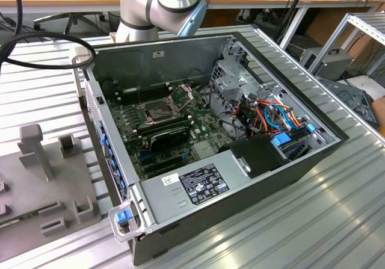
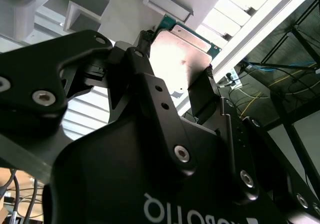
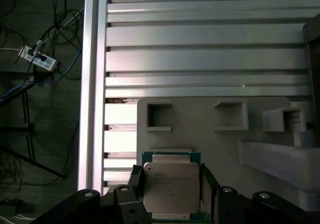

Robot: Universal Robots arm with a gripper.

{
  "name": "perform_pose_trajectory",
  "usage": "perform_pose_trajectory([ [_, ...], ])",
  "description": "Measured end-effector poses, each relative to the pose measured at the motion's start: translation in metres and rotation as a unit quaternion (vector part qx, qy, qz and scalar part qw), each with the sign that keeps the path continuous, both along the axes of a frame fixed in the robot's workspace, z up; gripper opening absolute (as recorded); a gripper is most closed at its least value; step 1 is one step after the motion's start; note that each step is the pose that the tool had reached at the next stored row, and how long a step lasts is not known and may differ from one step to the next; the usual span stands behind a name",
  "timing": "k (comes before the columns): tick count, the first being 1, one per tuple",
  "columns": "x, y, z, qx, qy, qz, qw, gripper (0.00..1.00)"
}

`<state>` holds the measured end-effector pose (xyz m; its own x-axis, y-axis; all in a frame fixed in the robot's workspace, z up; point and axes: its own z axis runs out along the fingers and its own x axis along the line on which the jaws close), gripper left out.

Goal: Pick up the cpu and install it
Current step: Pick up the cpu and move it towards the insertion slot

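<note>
Case: an open computer case (image 1: pixel 156 61) sits on the slatted aluminium bench (image 1: pixel 337 221). Inside are a green motherboard (image 1: pixel 171 133), a socket (image 1: pixel 157 109) with its metal frame hinged up, and orange and blue cables (image 1: pixel 274 115).
Cpu: there's the cpu (image 3: pixel 171 189), a thin flat square with a pale silver lid and a green rim, over a grey moulded plate (image 3: pixel 200 139) with rectangular pockets (image 3: pixel 159 115).
End effector: the end effector (image 3: pixel 171 181) has its black fingers (image 3: pixel 136 180) clamped on two opposite edges of the cpu.

Unevenly lit; cpu (image 2: pixel 182 58) glares white — floor (image 3: pixel 40 134) beyond dim.
</note>
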<state>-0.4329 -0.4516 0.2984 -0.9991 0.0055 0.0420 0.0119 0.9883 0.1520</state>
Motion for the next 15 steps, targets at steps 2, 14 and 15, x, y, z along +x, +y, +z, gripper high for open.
perform_pose_trajectory([
  [2, 0.0, 0.0, 0.0003, 0.0004, 0.0, 0.0, 1.0, 0.55],
  [14, 0.0, 0.0, 0.0028, 0.0038, 0.0, 0.0, 0.99999, 0.55],
  [15, 0.0, 0.0, 0.003, 0.004, 0.0, 0.0, 0.99999, 0.55],
])
